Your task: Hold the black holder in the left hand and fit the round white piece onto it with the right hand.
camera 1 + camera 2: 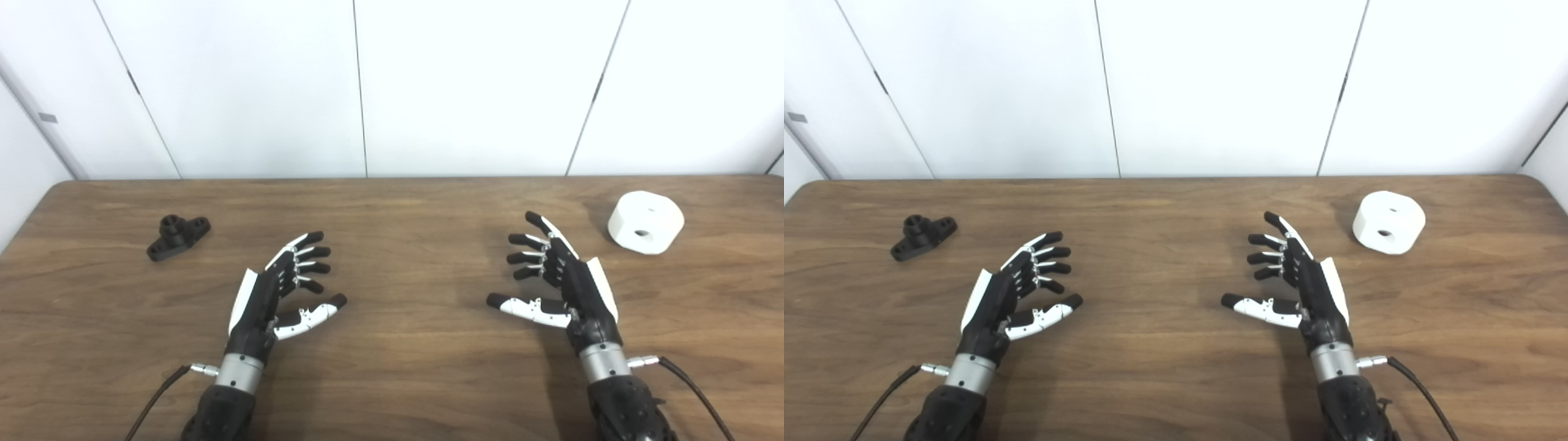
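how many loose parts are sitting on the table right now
2: the black holder at the far left, the round white piece at the far right. Both hands are open between them; nothing looks hidden.

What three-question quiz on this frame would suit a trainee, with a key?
1. True or false: the left robot hand already holds the black holder.
2. Which side of the wooden table does the round white piece lie on? A) the robot's left B) the robot's right C) centre
3. Fill in: the right robot hand is ____, holding nothing.

Key: 1 false, since the holder lies apart on the table; 2 B; 3 open.
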### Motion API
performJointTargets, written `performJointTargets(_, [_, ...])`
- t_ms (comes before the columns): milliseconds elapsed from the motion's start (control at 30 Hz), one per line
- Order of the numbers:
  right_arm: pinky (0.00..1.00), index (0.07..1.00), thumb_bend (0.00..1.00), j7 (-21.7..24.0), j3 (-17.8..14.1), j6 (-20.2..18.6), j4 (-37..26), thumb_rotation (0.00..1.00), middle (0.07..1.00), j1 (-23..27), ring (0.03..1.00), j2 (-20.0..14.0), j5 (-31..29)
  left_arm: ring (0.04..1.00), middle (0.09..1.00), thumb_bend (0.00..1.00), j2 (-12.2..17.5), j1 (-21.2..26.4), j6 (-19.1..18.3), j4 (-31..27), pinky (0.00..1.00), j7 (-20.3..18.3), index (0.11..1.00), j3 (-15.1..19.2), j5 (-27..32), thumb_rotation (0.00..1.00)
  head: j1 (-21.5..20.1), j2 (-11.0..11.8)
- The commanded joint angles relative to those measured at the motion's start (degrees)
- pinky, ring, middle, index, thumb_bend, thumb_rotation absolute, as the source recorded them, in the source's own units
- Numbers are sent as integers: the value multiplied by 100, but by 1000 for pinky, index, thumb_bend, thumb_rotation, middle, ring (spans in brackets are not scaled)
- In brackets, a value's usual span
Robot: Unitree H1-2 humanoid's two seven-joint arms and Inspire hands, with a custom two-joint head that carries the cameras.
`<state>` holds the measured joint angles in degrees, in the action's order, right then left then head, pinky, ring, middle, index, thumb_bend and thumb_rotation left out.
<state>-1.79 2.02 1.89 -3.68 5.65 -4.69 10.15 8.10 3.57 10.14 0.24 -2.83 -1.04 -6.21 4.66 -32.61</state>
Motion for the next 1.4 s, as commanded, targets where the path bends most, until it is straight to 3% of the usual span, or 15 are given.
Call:
performJointTargets(0, [566,892,711,25,-39,218,-133,0,768,132,670,-48,-78,697,774,652,-33,176,202,-38,547,51,842,-21,-41,0,283,34])
performJointTargets(200, [567,901,687,96,-132,238,-174,0,773,106,674,-213,-196,695,759,668,-261,191,139,49,585,224,818,-163,-344,9,1359,293])
performJointTargets(433, [595,907,667,118,-236,123,-247,0,772,64,680,-252,-329,712,759,689,-465,259,253,295,567,353,795,-263,-494,2,1827,639])
performJointTargets(567, [591,919,642,131,-253,-80,-414,0,779,56,685,-222,-367,705,760,678,-528,275,250,336,567,389,784,-279,-515,0,1900,683])
performJointTargets(1100, [638,939,598,287,-229,-167,-618,0,808,17,723,-278,-463,704,759,672,-556,228,89,200,579,351,772,-276,-471,0,1944,652])
performJointTargets(1367, [613,930,610,259,-204,-330,-682,0,797,42,706,-209,-380,711,758,654,-318,340,196,148,565,368,738,-169,-573,0,1980,629])
